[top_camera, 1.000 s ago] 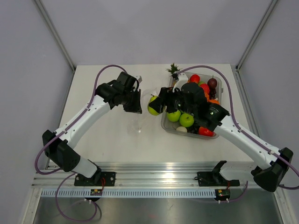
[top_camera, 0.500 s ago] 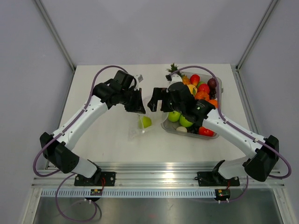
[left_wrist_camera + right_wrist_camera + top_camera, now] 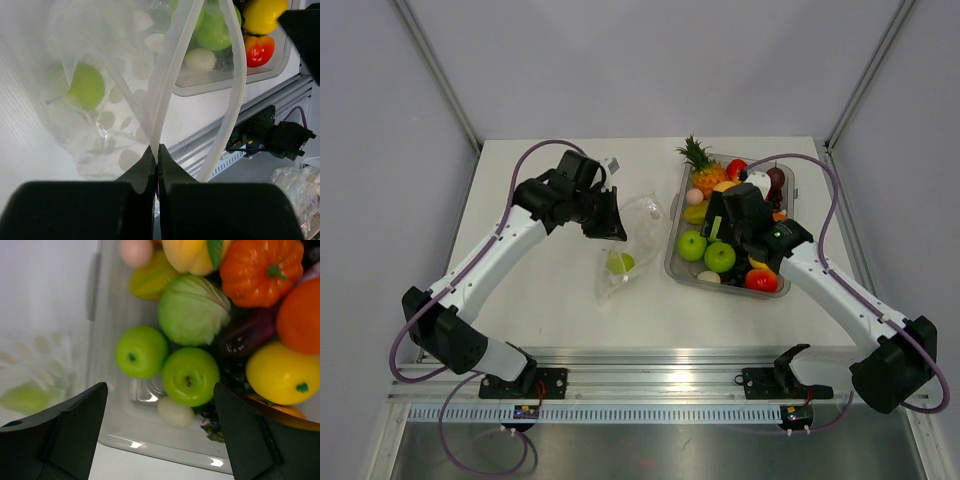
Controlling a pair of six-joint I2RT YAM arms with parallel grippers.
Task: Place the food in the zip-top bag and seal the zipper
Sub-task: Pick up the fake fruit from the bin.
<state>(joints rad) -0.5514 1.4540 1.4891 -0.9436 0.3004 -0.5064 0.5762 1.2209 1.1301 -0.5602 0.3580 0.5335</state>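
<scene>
Left jaws clenched on the mouth edge of the bag [image 3: 642, 218], left of the tray [image 3: 672, 266]; one green pear [image 3: 619, 263] inside the bag; right jaws released above the tray.

**Both arms reaching inward: left gripper clamped, right gripper spread**

The left arm [image 3: 500, 255] rises from its base with the elbow set out to the left, and the forearm runs up and to the right to a bent wrist. The left gripper [image 3: 612, 228] angles downward. In the wrist view its fingers [image 3: 142, 170] meet tip to tip, pinching a fold of the bag [image 3: 100, 75]. The right arm [image 3: 840, 295] has its elbow low at the right, and its forearm runs up and to the left. The right gripper [image 3: 715, 222] faces down with its jaws wide apart, and its fingers [image 3: 60, 430] sit at opposite edges of the wrist view.
</scene>
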